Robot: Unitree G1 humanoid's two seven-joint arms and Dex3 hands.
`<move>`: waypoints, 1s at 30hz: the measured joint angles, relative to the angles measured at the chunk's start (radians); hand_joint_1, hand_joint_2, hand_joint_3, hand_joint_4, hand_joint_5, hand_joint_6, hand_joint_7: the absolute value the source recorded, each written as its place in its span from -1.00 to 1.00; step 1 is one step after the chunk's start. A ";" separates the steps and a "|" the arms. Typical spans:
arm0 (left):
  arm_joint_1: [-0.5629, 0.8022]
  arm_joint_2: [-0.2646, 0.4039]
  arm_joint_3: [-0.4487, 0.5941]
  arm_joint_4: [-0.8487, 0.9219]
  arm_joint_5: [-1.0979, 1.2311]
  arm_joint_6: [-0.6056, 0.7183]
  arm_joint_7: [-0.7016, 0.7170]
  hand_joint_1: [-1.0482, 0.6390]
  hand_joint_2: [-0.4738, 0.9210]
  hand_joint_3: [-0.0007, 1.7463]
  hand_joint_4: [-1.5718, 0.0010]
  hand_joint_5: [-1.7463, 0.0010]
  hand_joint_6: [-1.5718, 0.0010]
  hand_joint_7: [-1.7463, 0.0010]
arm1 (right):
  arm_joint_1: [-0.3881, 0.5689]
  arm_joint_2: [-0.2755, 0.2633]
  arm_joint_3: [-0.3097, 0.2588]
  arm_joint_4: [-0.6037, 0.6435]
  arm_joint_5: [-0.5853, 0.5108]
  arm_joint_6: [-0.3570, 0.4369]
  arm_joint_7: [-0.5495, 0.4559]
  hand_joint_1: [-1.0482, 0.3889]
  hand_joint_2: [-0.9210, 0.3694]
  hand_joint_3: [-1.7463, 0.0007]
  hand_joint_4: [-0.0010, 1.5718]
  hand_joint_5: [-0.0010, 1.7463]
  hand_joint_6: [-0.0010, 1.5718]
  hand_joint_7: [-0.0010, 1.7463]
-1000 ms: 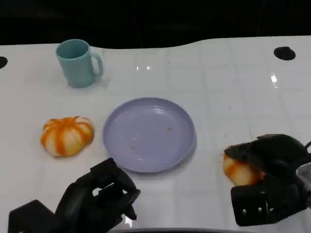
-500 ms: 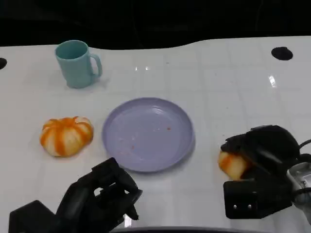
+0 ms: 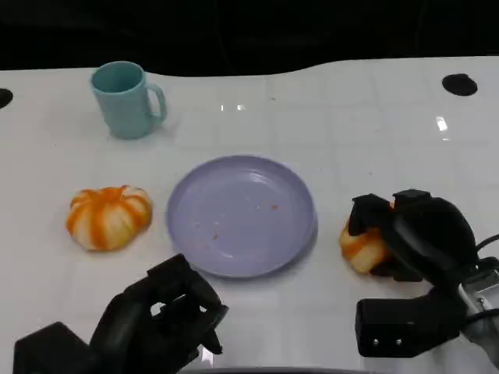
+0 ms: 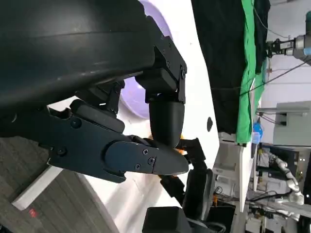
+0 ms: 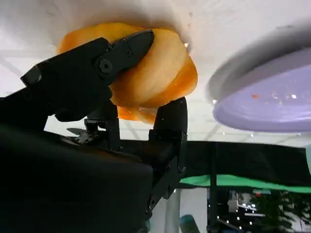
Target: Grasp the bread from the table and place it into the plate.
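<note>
An orange, white-striped bread is gripped by my right hand just off the right rim of the lilac plate. In the right wrist view black fingers wrap over the bread, with the plate close beside it. Whether the bread still touches the table I cannot tell. A second bread lies on the table left of the plate. My left hand rests near the front edge with its fingers curled and nothing in them; the left wrist view shows this hand before the plate.
A teal mug stands at the back left of the white table. Round black spots mark the table at the far right and far left edges. The plate holds a few crumbs.
My right hand has moved the bread leftward, closer to the plate's right rim. The left hand, the second bread and the mug have stayed put.
</note>
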 measured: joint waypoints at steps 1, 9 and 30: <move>0.000 0.000 0.000 0.000 -0.001 0.000 0.000 -0.50 1.00 -0.73 0.14 -1.00 0.24 -0.77 | -0.001 0.000 0.000 0.000 0.000 -0.005 -0.006 0.21 -0.95 0.81 0.11 1.00 -0.11 0.90; 0.013 0.003 0.001 -0.023 -0.003 0.021 0.000 -0.48 1.00 -0.72 0.15 -1.00 0.27 -0.78 | -0.001 0.001 -0.010 -0.003 0.027 -0.087 -0.078 0.26 -0.19 -0.28 0.20 1.00 -0.02 0.92; -0.001 0.010 -0.001 -0.008 0.002 0.015 0.000 -0.44 1.00 -0.69 0.17 -1.00 0.31 -0.82 | -0.103 0.099 -0.072 -0.151 0.137 -0.163 0.039 0.24 0.01 -0.59 0.27 1.00 0.01 0.93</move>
